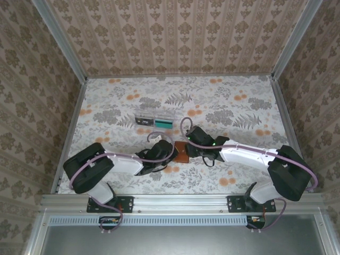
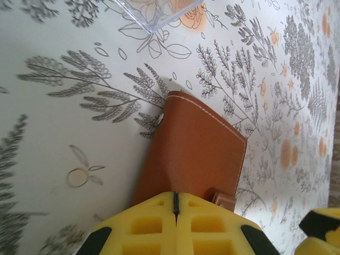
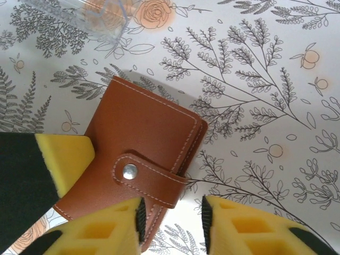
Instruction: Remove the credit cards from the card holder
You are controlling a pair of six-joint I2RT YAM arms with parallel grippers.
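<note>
Two grippers were at card holder, which lay flat on table, strap snapped. Pads of left gripper were pressed together over its near edge. Pads of right gripper stood apart, one over the strap end, gripping nothing. Bare table lay to the right. Clear tray sat just beyond, teal card inside.

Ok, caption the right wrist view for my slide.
Right gripper, open, poised at the snap strap of a closed brown leather card holder on a floral tablecloth.
</note>
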